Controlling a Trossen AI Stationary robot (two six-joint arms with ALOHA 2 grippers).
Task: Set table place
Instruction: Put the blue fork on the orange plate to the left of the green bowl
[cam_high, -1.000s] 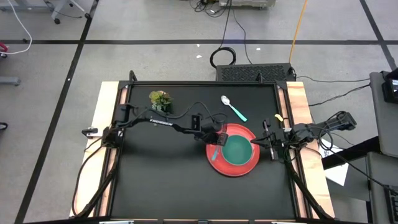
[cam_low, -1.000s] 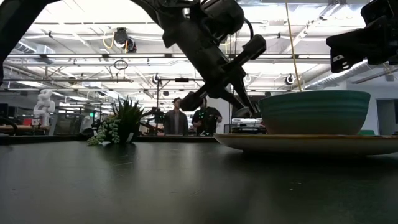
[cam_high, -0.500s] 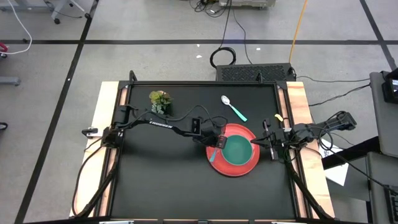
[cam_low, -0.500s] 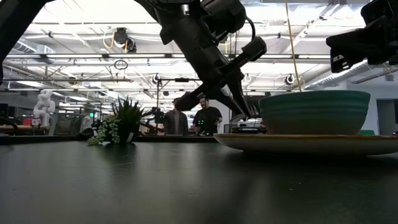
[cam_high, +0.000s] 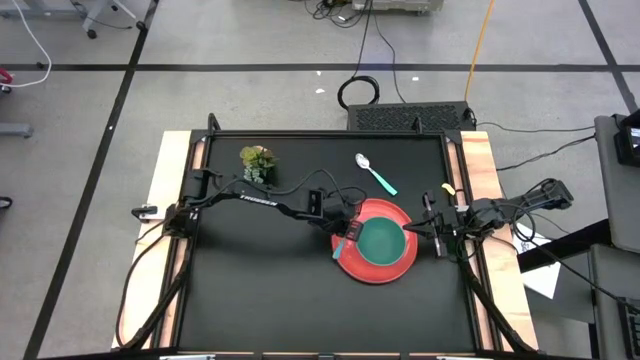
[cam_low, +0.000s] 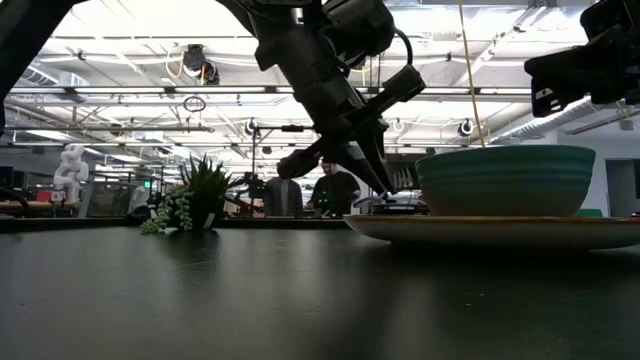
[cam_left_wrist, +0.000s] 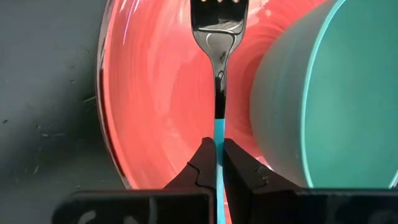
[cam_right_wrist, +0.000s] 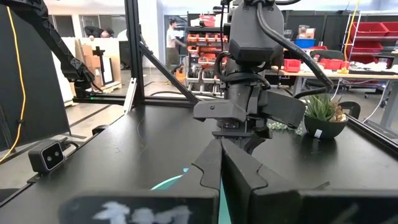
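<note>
On the left part of the black desk (cam_high: 250, 280), toward its far edge, a small green plant sprig (cam_high: 258, 160) stands by itself. The left arm stretches from the desk's left side toward the middle, and the left gripper (cam_high: 346, 234) hangs over the left rim of the red plate (cam_high: 350, 262), its fingers (cam_left_wrist: 202, 167) clenched on the blue handle of the fork (cam_left_wrist: 216, 74). The fork's metal tines point out over the plate's red surface, just beside the wall of the teal bowl (cam_high: 381, 241), which sits on the plate right of the desk's centre. Whether the fork touches the plate cannot be told. Beyond the plate, toward the far edge, the teal-handled spoon (cam_high: 375, 173) lies flat on the desk, apart from everything else. At the right edge, the right gripper (cam_high: 428, 232) hovers just beside the plate's right rim, fingers pressed together with nothing between them, pointing toward the left arm.
</note>
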